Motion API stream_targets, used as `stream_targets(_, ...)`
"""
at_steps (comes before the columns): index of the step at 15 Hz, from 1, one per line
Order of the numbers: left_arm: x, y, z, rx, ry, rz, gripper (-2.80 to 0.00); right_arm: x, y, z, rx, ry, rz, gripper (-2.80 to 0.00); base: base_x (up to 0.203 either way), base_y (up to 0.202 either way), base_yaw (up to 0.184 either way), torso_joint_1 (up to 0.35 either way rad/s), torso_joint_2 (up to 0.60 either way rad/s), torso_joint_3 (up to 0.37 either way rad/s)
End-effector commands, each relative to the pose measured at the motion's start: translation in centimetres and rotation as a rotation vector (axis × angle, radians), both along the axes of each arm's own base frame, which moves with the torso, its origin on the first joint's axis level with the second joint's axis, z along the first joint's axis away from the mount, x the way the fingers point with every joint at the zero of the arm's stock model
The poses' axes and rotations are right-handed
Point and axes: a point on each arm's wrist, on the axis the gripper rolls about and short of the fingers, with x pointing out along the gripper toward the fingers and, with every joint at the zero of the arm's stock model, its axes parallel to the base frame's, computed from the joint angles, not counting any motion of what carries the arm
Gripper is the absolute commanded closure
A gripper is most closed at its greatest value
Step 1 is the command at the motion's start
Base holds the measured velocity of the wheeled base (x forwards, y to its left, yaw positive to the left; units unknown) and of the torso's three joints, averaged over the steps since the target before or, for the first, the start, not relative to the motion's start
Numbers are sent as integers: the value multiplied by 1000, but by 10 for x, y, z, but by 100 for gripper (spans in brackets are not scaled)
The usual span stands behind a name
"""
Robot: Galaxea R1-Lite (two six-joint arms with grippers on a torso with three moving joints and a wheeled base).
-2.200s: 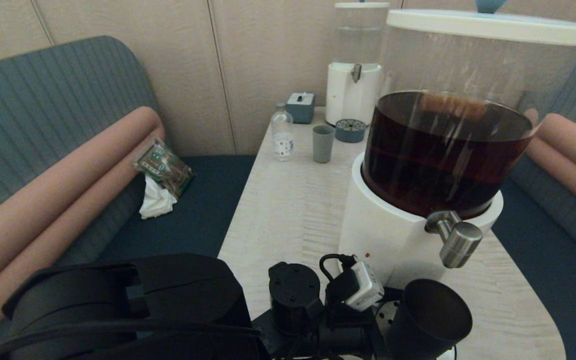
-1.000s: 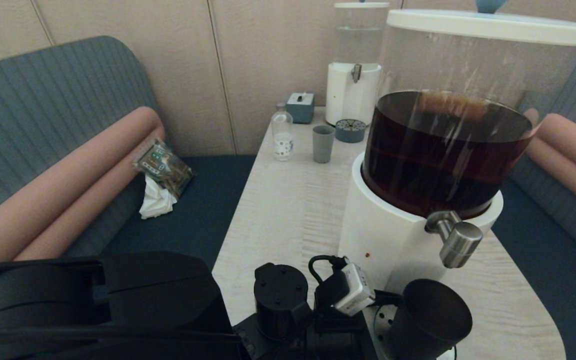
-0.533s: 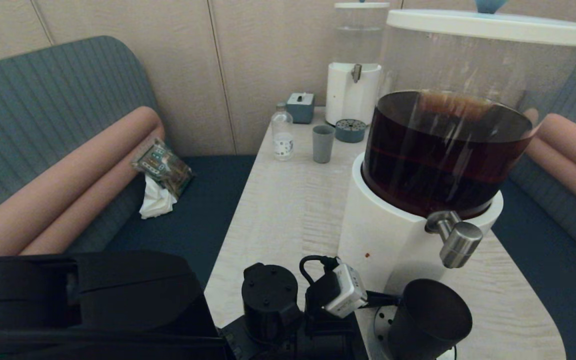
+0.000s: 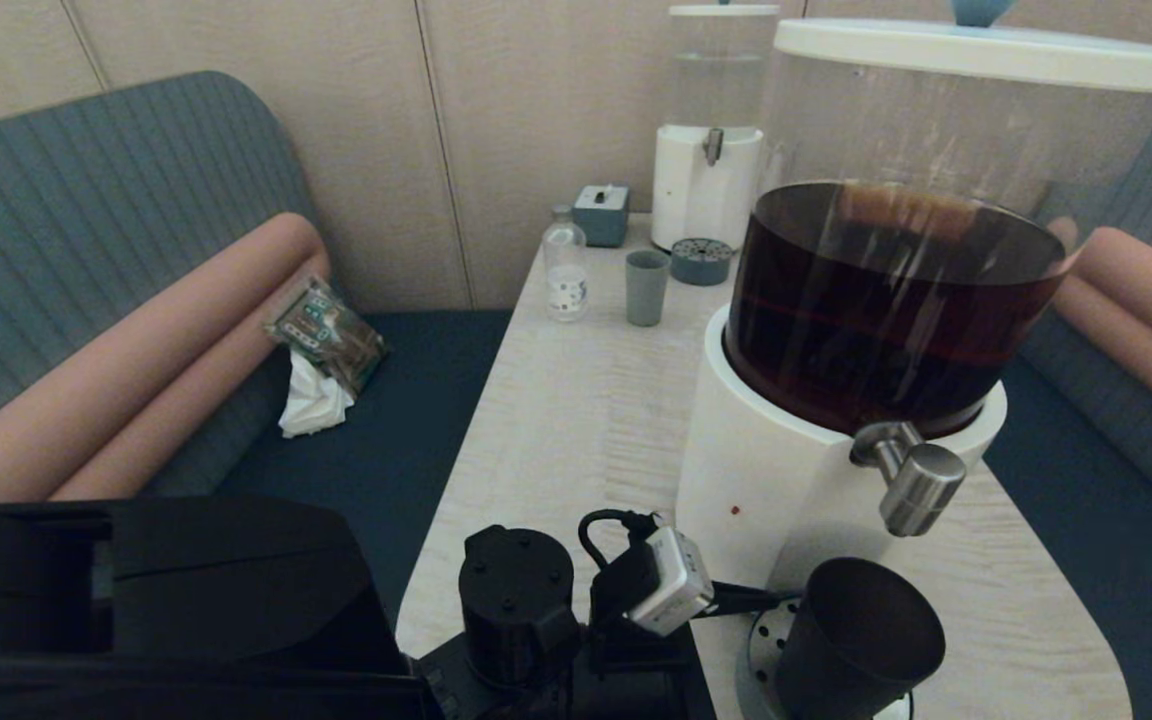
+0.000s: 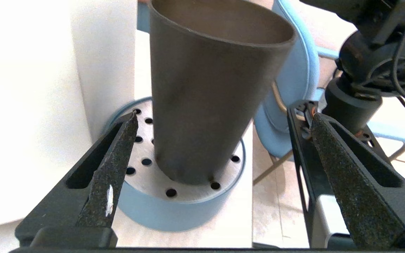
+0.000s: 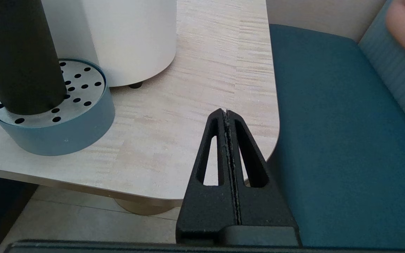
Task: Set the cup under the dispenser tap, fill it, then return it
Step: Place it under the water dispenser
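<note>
Pale table, cup free between wide-open left claw; right claw closed, empty.

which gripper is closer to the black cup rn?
Left. The left gripper is open just short of the cup, not touching. The right gripper is shut, off past the table corner.

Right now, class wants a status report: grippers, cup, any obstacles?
Left gripper open, fingers either side of matte black tapered cup, not touching. Cup on perforated drip tray. Right gripper shut, idle. Nothing blocking.

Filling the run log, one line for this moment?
cup: upright on drip tray, below tap | left gripper: open, untouching | right gripper: shut, parked
</note>
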Motion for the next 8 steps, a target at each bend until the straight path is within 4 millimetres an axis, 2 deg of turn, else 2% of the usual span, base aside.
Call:
stream_targets(1, -1, 3, 2, -4, -3, 0, -280, 0, 0, -3, -1, 5, 1, 0, 0, 0, 0, 0, 0, 0)
stream_targets(8, -3, 14, 4, 7, 1, 18, -280, 1, 0, -3, -1, 7, 1, 0, 0, 0, 0, 0, 0, 0)
